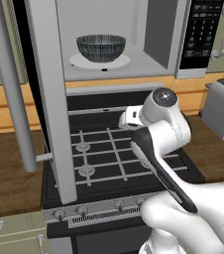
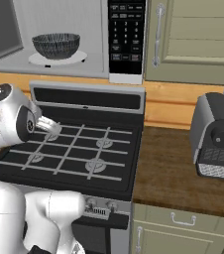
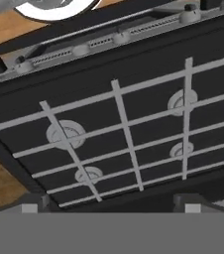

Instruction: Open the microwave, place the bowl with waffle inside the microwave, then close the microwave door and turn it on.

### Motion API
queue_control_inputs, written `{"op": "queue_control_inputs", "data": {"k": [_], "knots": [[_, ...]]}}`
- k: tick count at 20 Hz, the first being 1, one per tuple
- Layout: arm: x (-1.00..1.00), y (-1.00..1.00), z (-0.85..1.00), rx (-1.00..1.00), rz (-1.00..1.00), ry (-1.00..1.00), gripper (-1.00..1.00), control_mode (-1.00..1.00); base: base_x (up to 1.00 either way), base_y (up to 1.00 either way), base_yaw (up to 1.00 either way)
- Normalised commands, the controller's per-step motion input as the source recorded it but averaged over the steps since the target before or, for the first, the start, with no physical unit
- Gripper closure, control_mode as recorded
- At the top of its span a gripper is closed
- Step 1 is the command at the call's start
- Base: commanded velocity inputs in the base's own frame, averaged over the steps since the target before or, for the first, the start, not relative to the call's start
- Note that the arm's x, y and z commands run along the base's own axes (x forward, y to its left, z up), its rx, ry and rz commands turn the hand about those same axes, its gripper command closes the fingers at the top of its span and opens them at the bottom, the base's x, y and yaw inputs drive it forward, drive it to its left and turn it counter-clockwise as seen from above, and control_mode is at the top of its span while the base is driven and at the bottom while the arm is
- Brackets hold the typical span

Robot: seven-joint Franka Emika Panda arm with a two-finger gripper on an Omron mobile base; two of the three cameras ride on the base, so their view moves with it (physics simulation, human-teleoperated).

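Note:
The microwave [image 1: 158, 34] stands open above the stove. Its door [image 1: 49, 89] is swung out to the left, with the long bar handle [image 1: 10, 84] nearest the camera. The dark ribbed bowl [image 1: 100, 47] [image 2: 56, 45] sits on the white turntable [image 1: 121, 62] inside. The bowl's wall hides the waffle. The black keypad [image 2: 126, 32] is on the microwave's right. My gripper [image 3: 110, 207] hovers over the stove, below and in front of the microwave, pointing down at the burners. It is open, its fingertips [image 3: 29, 208] far apart with nothing between them. The hand [image 1: 130, 118] [image 2: 47, 124] is well clear of the bowl.
A black gas stove [image 1: 109, 149] [image 2: 74, 149] [image 3: 124, 134] with grey grates lies under the hand, knobs along its front. A grey appliance [image 2: 214, 134] [image 1: 223, 106] stands on the wooden counter [image 2: 173, 168] to the right. Beige cabinets [image 2: 193, 39] flank the microwave.

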Motion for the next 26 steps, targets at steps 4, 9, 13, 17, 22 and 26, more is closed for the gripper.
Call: {"op": "queue_control_inputs", "data": {"k": [4,9,13,17,22,26], "knots": [[0.29,0.25,-0.50,-0.31,0.13,-0.20,-1.00,-1.00,0.00,0.00,0.00],[-0.10,0.47,-0.11,-0.22,0.08,-0.55,-1.00,-1.00,0.00,0.00,0.00],[-0.35,0.64,-0.03,-0.21,0.07,-0.70,-1.00,-1.00,0.00,0.00,0.00],[-0.39,0.70,-0.04,-0.24,0.07,-0.78,-1.00,-1.00,0.00,0.00,0.00],[-0.12,0.56,-0.09,-0.12,0.01,-0.65,1.00,-1.00,0.00,0.00,0.00],[0.00,0.72,0.00,0.00,-0.06,-0.34,1.00,-1.00,0.00,0.00,0.00]]}}
